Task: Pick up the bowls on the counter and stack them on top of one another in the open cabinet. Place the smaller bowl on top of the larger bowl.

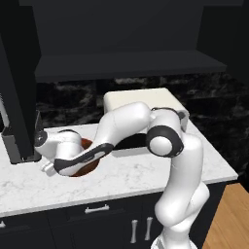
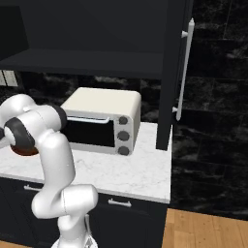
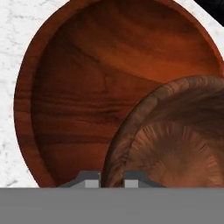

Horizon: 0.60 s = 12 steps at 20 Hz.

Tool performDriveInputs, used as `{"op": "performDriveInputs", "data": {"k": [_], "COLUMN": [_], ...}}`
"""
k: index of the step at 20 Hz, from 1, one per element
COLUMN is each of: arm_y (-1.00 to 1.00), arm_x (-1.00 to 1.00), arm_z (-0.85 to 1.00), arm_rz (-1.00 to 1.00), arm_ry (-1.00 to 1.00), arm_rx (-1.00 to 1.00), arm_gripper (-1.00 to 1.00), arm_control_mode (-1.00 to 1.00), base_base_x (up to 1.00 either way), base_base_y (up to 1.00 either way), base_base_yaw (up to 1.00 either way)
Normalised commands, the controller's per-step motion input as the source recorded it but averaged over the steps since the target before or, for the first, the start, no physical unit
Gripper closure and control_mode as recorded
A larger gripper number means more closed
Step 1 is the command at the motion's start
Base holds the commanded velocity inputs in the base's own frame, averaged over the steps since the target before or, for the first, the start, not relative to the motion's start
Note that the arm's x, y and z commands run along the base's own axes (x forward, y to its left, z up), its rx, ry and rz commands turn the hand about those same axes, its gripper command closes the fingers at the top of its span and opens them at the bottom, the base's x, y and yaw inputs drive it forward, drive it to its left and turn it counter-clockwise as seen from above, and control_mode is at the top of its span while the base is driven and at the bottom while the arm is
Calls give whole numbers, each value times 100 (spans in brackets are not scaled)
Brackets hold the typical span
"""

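In the hand view the larger bowl (image 3: 92, 83), wide, shallow and reddish with clear grain, rests on the white counter (image 3: 13, 26). Above it hangs the smaller bowl (image 3: 175, 140), darker brown, overlapping the wide bowl's lower right. My gripper (image 3: 111, 180) is shut on the smaller bowl's rim, one fingertip on each side of the wall. From the left base view my hand (image 1: 63, 148) sits low at the counter's left over the larger bowl (image 1: 85, 169), which my forearm partly hides. A sliver of the larger bowl (image 2: 22, 151) peeks out under my forearm. The open cabinet (image 1: 126, 65) is overhead.
A cream toaster oven (image 1: 146, 97) stands at the back of the counter (image 1: 126, 177), right of my hand. The cabinet's open dark door (image 1: 17, 97) hangs just left of the hand. The counter ends at the right (image 2: 164, 184) beside a dark tall panel (image 2: 172, 72).
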Motion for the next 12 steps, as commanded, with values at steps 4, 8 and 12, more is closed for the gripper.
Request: {"op": "performDriveInputs", "data": {"k": [4, 8, 12], "arm_y": [0, 0, 8], "arm_x": [31, 42, 19], "arm_z": [-3, 0, 0], "arm_rz": [10, 13, 11], "arm_ry": [-11, -10, -1], "arm_rx": [0, 0, 0], "arm_gripper": [100, 100, 100], "arm_control_mode": [-100, -100, -100], "base_base_x": [0, 0, 0], "base_base_y": [0, 0, 0], "base_base_yaw": [0, 0, 0]}}
